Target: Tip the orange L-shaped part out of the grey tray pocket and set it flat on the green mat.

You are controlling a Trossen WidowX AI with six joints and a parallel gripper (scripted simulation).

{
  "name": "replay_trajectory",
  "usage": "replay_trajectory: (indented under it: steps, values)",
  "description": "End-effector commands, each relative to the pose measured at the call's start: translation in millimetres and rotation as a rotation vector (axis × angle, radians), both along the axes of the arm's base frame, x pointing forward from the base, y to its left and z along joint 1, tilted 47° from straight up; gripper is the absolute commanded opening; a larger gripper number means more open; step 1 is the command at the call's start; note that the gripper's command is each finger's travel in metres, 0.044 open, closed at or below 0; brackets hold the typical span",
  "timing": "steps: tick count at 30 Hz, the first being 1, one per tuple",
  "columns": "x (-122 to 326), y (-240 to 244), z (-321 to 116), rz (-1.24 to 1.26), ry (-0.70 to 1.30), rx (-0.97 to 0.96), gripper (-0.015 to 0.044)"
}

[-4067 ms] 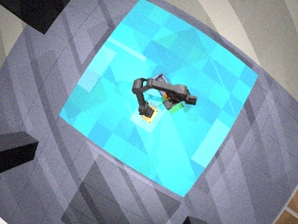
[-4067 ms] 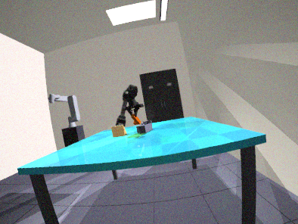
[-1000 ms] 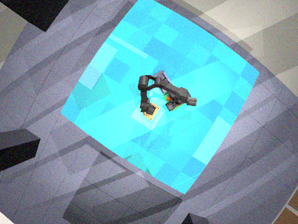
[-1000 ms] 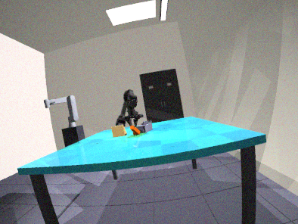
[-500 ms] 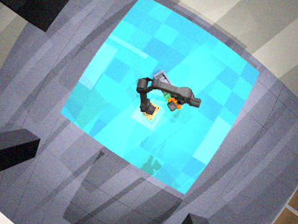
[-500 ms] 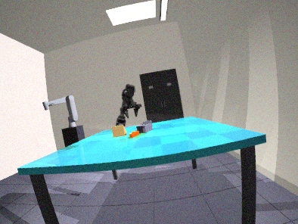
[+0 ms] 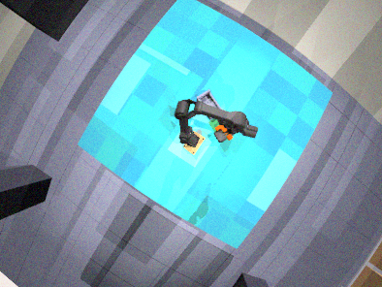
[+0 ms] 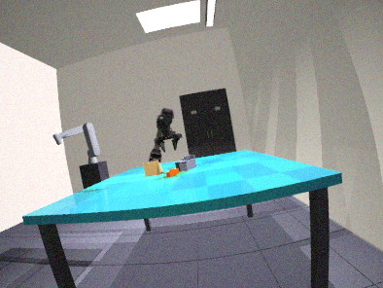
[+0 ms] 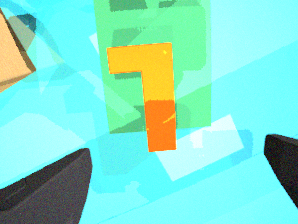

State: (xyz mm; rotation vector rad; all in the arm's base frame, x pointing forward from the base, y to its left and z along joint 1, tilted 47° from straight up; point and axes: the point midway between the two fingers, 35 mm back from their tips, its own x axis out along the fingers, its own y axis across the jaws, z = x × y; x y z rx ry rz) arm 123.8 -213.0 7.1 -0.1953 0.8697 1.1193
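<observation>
1. Top view: my claw (image 7: 224, 136) sits just right of frame centre, and a bit of the orange part (image 7: 221, 128) and the green mat (image 7: 213, 125) peeps out beside it. The tray (image 7: 207, 97) lies just above, toward the upper middle. At this size I cannot read the fingers here.

2. Exterior view: I hang above the desk (image 8: 233, 182) with the claw (image 8: 171, 141) well clear of it. The part (image 8: 172, 172) is a small orange spot on the desk, just left of the tray (image 8: 187, 162).

3. Wrist view: my two fingers stand far apart at the lower corners, nothing between them. The part (image 9: 153, 86) lies flat on the mat (image 9: 193, 36) in the upper middle, its foot pointing left; its lower tip overhangs the mat's edge. It looks to me a rigid, light block with smooth faces, likely to slip under a weak pinch. If it needed retaking, I would grip across the long straight leg.
</observation>
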Motion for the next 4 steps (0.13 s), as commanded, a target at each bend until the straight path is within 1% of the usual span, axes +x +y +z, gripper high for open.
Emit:
replay_trajectory:
  steps: [1,4]
  values:
    - [0.0,-0.2,-0.5,-0.001,0.0,-0.001,0.04]
    - [0.0,-0.2,-0.5,-0.001,0.0,-0.001,0.04]
